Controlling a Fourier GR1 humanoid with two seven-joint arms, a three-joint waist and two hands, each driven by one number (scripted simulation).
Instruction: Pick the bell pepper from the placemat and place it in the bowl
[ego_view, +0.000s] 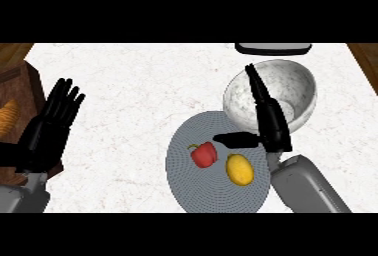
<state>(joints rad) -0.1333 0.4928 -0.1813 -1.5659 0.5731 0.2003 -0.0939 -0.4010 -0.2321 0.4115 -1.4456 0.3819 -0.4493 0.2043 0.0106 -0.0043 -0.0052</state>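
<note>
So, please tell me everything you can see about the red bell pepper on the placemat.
The bell pepper is red and glossy, with a short curved stem at its upper left. It lies on its side on the round grey placemat, left of a yellow fruit, with a small gap between them. Nothing grips it: the right hand is open above and to its right, the thumb pointing toward it but not touching. The white bowl sits beyond the placemat.

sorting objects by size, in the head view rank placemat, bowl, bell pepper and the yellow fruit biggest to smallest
1. placemat
2. bowl, somewhat smaller
3. yellow fruit and bell pepper look about alike, so I leave them unranked.
</note>
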